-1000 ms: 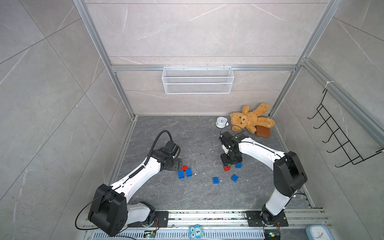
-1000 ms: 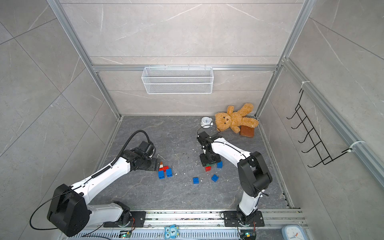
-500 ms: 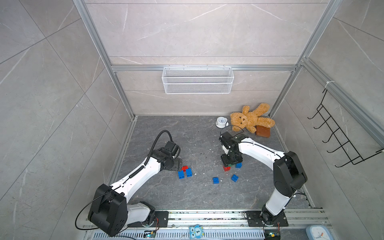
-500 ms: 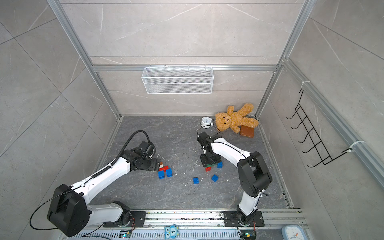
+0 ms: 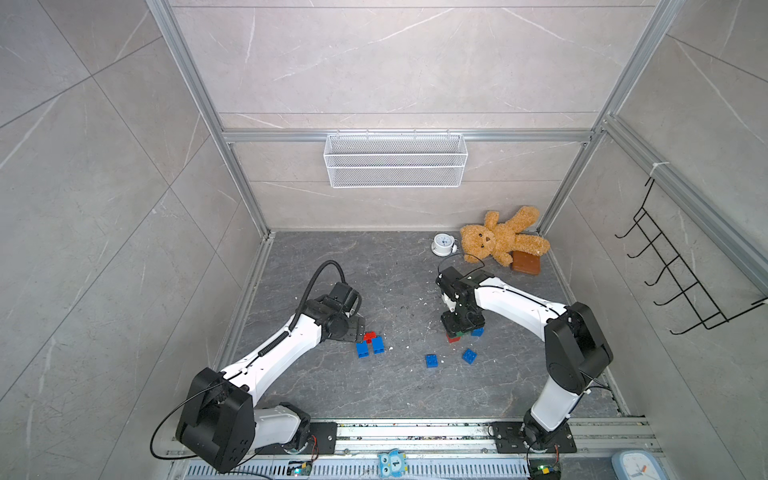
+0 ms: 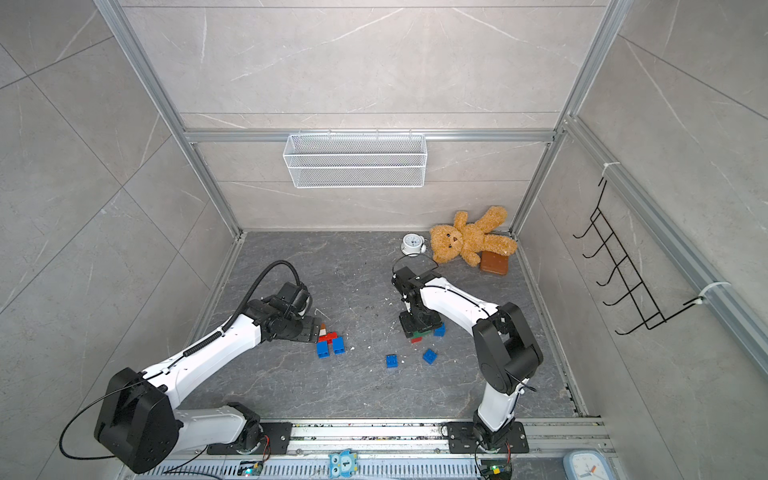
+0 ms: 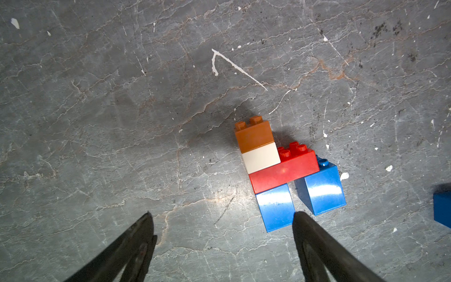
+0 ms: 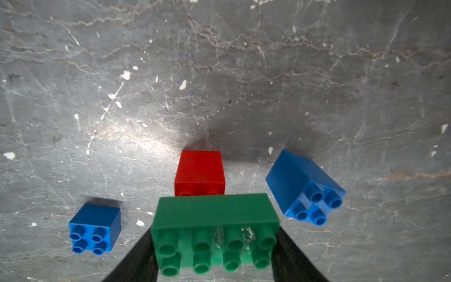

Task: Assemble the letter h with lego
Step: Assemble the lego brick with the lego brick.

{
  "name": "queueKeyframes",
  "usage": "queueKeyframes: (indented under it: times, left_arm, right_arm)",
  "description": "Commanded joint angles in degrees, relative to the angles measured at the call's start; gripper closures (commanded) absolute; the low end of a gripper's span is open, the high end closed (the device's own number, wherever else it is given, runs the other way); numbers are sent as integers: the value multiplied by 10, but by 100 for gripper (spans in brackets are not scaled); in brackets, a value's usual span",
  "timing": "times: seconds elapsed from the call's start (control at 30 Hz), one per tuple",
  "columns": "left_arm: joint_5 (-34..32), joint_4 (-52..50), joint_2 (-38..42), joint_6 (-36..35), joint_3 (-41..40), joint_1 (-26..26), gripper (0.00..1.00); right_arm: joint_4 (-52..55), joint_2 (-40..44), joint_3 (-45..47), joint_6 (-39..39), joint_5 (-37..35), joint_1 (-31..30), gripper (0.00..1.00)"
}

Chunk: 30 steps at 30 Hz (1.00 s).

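Note:
On the grey floor stands a small lego build: a brown brick (image 7: 253,136) on a white one (image 7: 261,160), a red bar (image 7: 283,173) and two blue bricks (image 7: 275,210) (image 7: 322,193). My left gripper (image 7: 223,216) is open and empty just beside it, one fingertip (image 7: 302,224) close to a blue brick. My right gripper (image 8: 214,246) is shut on a long green brick (image 8: 214,214), directly over a red brick (image 8: 199,168). Loose blue bricks (image 8: 95,227) (image 8: 302,185) lie either side. In a top view the grippers (image 5: 357,328) (image 5: 459,326) stand apart.
A teddy bear (image 5: 498,237), a white alarm clock (image 5: 442,243) and a smooth brown block (image 5: 525,262) lie in the back right corner. A wire basket (image 5: 395,160) hangs on the back wall and a black hook rack (image 5: 681,282) on the right wall.

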<state>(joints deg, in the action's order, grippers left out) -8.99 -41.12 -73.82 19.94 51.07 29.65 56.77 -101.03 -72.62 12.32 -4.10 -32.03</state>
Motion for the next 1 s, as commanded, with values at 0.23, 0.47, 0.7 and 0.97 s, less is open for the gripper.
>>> queueKeyframes:
  times: [0.23,0.47,0.7,0.97]
  left_arm:
    - [-7,-9,6,-10,15,3,9]
    - [-7,-10,5,-9,15,4,10]
    - [-8,-9,4,-9,14,5,10]
    - [-8,-10,4,-10,13,6,10]
  right_arm:
    - [15,-5,0,-3,-8,-2,100]
    - [21,-13,-9,-7,-5,-3,100]
    - [31,-18,-24,-6,11,-1,100]
    - [32,-15,-29,-8,9,-1,100]
